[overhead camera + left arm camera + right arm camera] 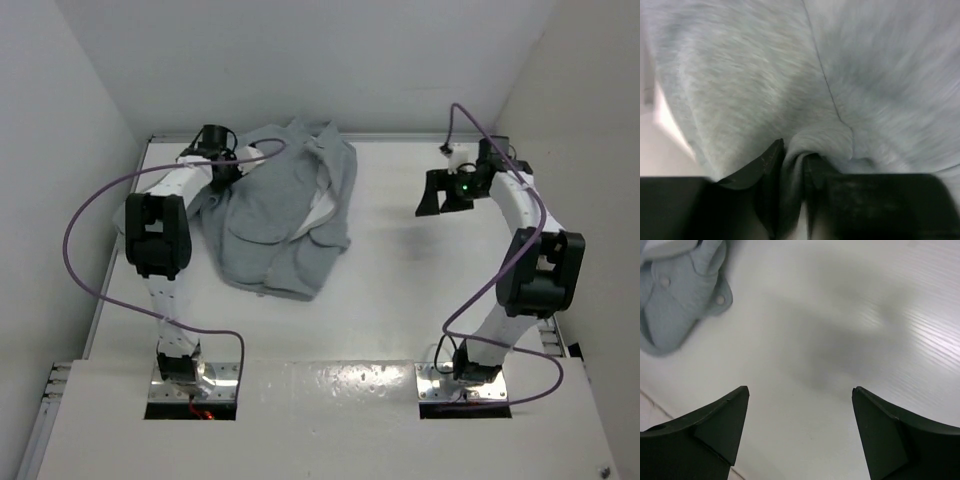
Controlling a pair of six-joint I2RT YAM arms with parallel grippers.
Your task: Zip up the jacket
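There is one jacket (275, 220), and there are two arms with two grippers. On the left, the left arm (155, 235) reaches to the far side of the white table (400, 290). A purple cable (85, 215) loops out from that arm. The left gripper (218, 160) sits at the top left edge of the jacket. Seen from the left wrist, its two black fingers (767, 165) are squeezed close, with a fold of grey cloth pinched between them. A thin seam runs down the cloth toward that fold. The jacket is grey and soft, and it lies bunched up on the far left part of the table. Its front lies open, so a strip of paler inside shows down the middle. One flat pocket (255, 222) shows on the front, and I cannot tell what is in it. On the right, the right gripper (443, 205) hangs above bare table, well apart from the jacket. Its two fingers (720, 425) are spread wide with only table between them. That camera sees a corner of the jacket with two small round dots. The right arm (535, 265) has one purple cable (480, 290) too.
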